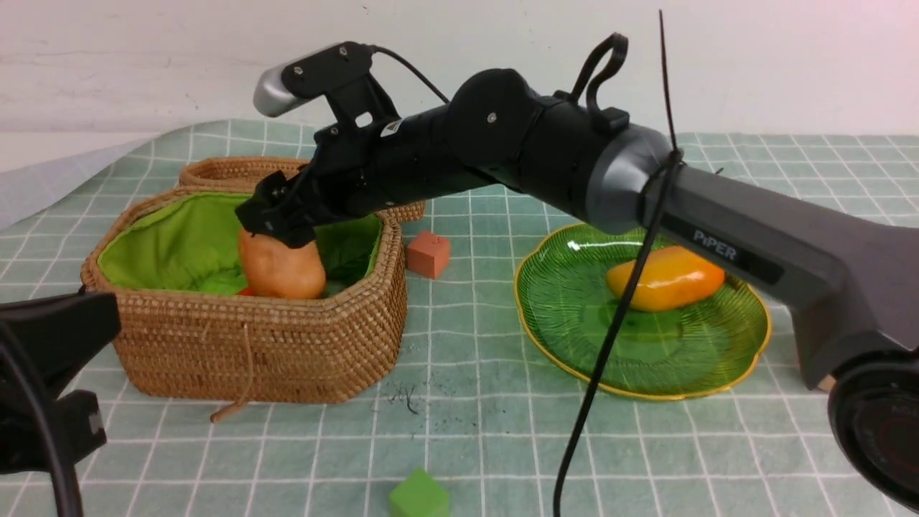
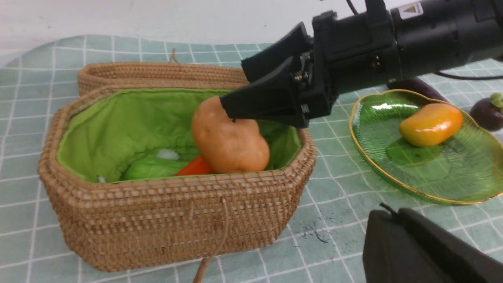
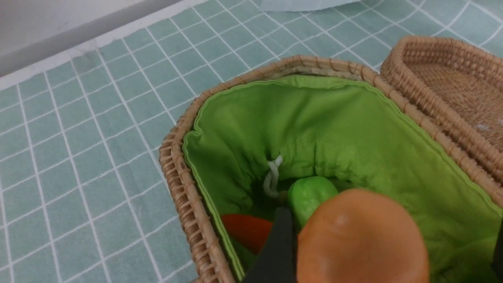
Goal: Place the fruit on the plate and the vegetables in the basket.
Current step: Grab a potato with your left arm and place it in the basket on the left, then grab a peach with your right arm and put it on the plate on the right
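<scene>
The round brown-orange potato stands inside the green-lined wicker basket. My right gripper hovers over the potato's top, jaws open; one finger lies against it and the other stands clear. An orange carrot and a light-green gourd lie on the basket floor. The mango rests on the green plate. Beyond the plate are the mangosteen and the eggplant. My left gripper is shut and empty, near the basket's front-left corner.
The basket's lid lies open behind it. A salmon-pink cube sits between basket and plate, and a green cube at the table's near edge. A black cable hangs from the right arm across the plate.
</scene>
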You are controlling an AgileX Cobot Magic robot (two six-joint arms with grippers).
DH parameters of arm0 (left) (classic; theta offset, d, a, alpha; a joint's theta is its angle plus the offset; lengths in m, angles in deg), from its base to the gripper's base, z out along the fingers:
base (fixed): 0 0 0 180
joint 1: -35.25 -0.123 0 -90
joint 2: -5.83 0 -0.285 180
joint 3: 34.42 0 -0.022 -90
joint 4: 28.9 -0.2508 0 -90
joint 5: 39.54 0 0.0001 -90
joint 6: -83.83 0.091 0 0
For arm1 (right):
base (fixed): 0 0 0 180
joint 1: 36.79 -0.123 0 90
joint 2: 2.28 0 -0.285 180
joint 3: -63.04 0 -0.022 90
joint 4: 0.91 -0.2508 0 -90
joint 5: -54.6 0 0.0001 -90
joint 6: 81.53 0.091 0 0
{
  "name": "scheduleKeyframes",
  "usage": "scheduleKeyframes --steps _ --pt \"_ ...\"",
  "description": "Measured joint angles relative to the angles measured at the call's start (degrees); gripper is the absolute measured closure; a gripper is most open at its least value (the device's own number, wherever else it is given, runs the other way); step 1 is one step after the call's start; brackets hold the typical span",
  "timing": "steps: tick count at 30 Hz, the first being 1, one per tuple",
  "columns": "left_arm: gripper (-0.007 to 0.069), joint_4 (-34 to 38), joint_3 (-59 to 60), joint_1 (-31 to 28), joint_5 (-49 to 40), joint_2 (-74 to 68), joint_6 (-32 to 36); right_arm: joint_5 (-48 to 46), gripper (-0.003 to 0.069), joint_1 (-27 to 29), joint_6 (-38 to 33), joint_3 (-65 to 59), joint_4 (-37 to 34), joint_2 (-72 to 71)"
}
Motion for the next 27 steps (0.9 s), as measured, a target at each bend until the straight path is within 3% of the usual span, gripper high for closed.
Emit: scheduleKeyframes --steps 3,5,8,9,14,21,24,27 --pt "0.0627 0.9 0.0 0.0 0.7 0.0 1.3 -2.6 0.0074 0.1 0.5 0.0 1.6 -1.4" --pt "0.0626 1.8 0.0 0.0 1.2 0.0 2.9 -7.1 0.0162 0.5 4.4 0.0 4.5 -3.7" --pt "0.0626 2.3 0.0 0.0 1.6 0.0 4.2 -10.3 0.0235 1.1 7.9 0.1 7.5 -5.6" --pt "0.0626 3.0 0.0 0.0 2.0 0.0 5.3 -13.2 0.0319 2.1 11.6 0.1 11.7 -7.8" --pt "0.0626 4.6 0.0 0.0 2.3 0.0 7.5 -19.4 0.0495 4.5 17.6 0.2 20.1 -11.2" --pt "0.0626 5.4 0.0 0.0 2.6 0.0 9.6 -28.7 0.0605 5.9 22.5 0.2 25.1 -14.4" --pt "0.0626 7.1 0.0 0.0 3.2 0.0 12.6 -33.4 0.0619 6.3 24.0 0.2 27.0 -16.3" --pt "0.0626 12.1 0.0 0.0 5.5 0.0 20.3 -40.0 0.0626 8.0 27.3 0.2 31.4 -19.8"
